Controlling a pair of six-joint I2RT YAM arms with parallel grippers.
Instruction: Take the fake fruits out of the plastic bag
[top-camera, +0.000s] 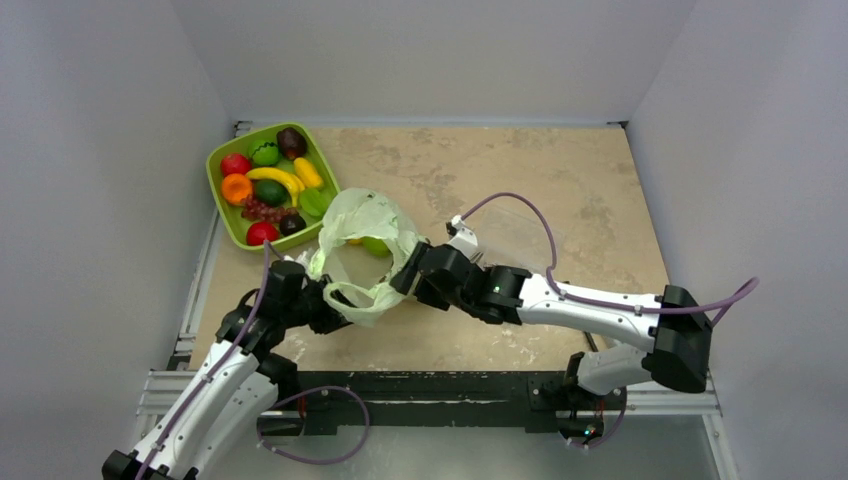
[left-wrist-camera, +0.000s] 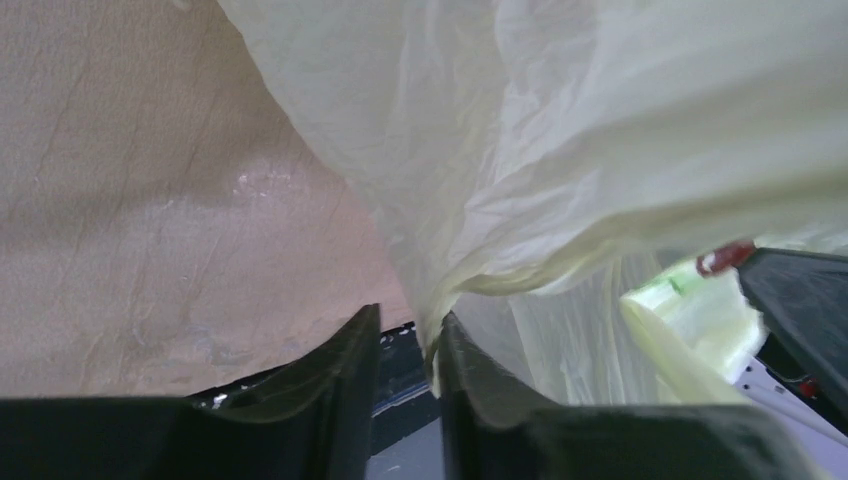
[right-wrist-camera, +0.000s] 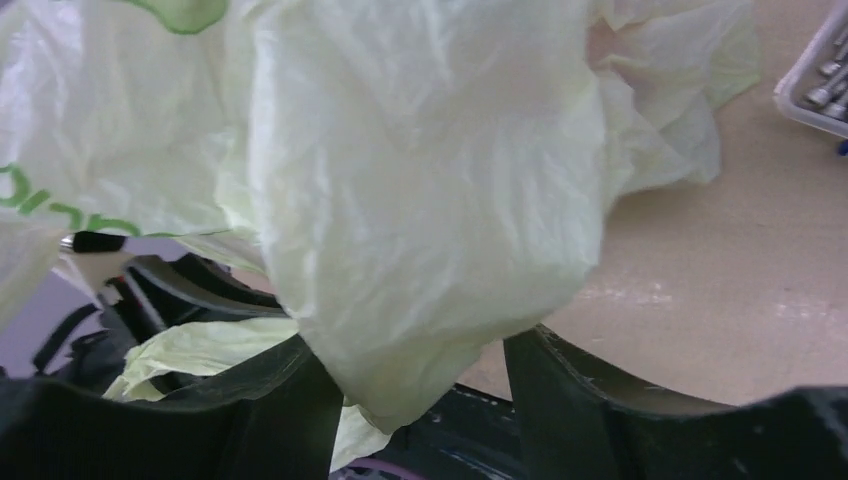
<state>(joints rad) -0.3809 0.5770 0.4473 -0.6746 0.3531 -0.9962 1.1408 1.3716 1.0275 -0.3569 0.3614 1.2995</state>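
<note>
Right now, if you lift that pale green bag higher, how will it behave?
Likely floppy: the plastic bag crumples and sags where the left fingers are parted around it. Probably light too, since it looks thin and translucent. The fruits inside may roll as it tilts.

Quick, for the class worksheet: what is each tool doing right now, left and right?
Left tool: slightly open, with an edge of the plastic bag loose between its fingers.
Right tool: open, with bag film hanging between its fingers.

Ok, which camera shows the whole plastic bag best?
Top external: the plastic bag shows whole, mouth spread open, a green fruit visible inside. Left wrist shows only crinkled film loose between the left tool's parted fingers; right wrist only a fold hanging inside the open right tool.
</note>
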